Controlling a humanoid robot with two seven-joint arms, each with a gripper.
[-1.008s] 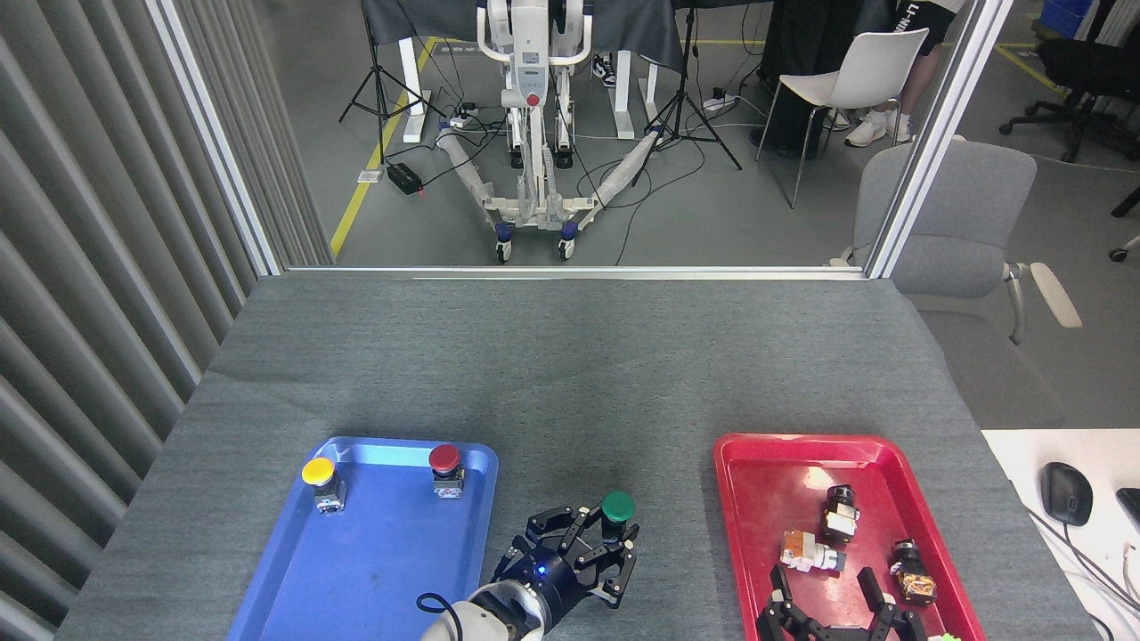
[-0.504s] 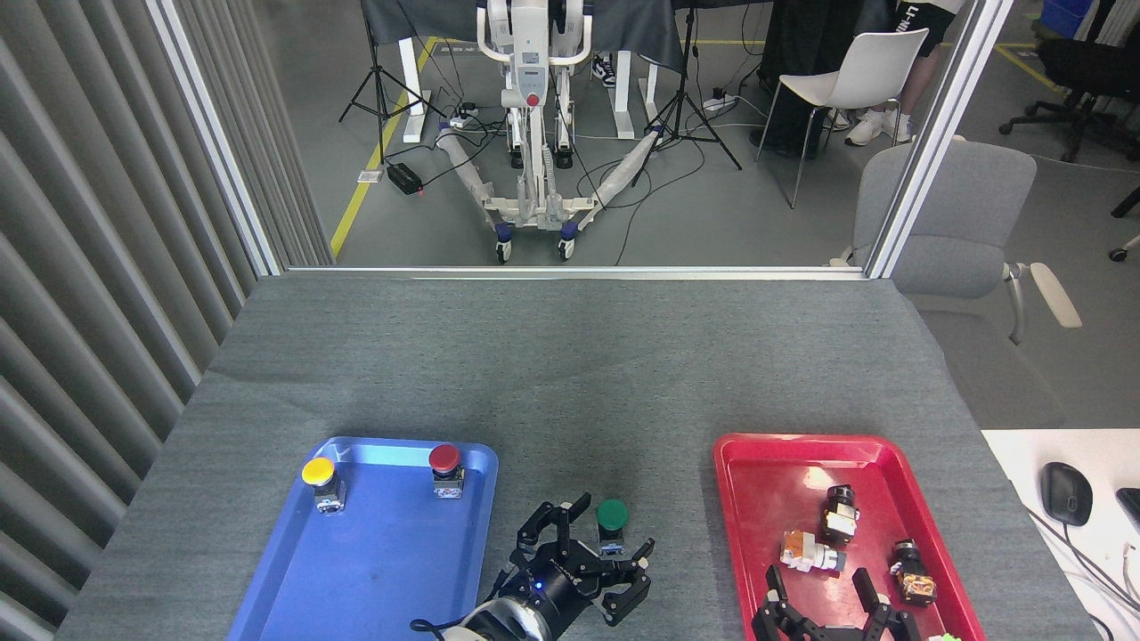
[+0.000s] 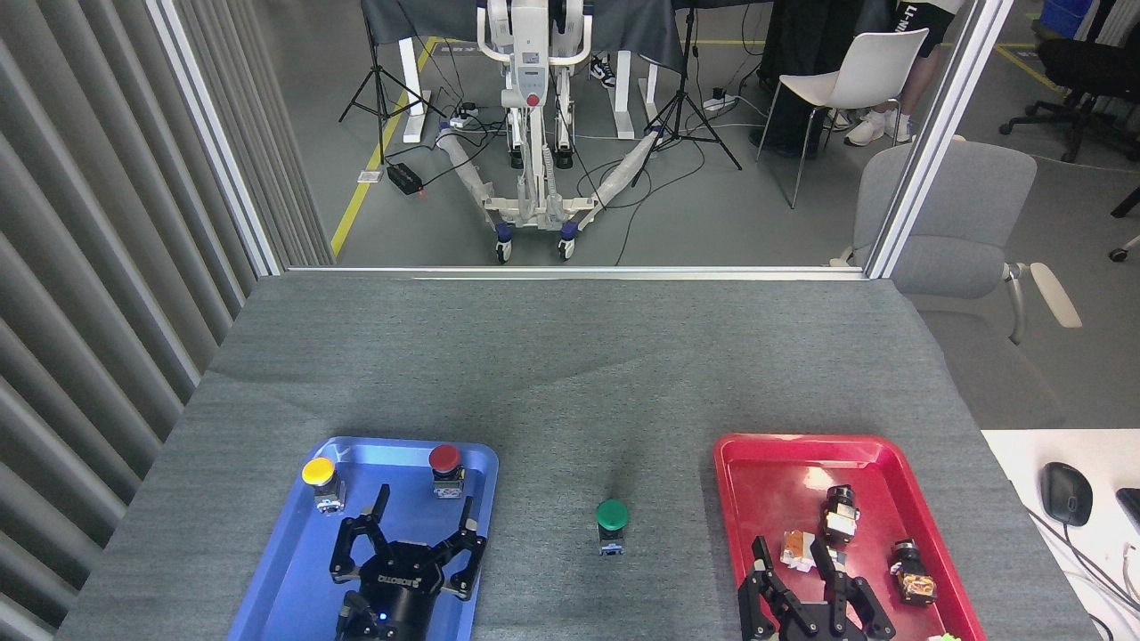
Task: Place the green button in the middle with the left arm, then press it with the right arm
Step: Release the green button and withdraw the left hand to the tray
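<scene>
The green button stands upright on the bare dark grey cloth, the middle, between the two trays, and nothing touches it. My left gripper hovers over the blue tray, well left of the button, fingers spread open and holding nothing. My right gripper is at the bottom edge over the red tray, to the right of the button, with its fingers apart and nothing held.
A yellow-capped button and a red-capped button stand at the far end of the blue tray. Several switch parts lie in the red tray. A computer mouse sits on a white desk at right.
My left gripper let go of the green button, left it standing on the cloth and swung left over the blue tray. My right gripper closed partway and shifted a little.
</scene>
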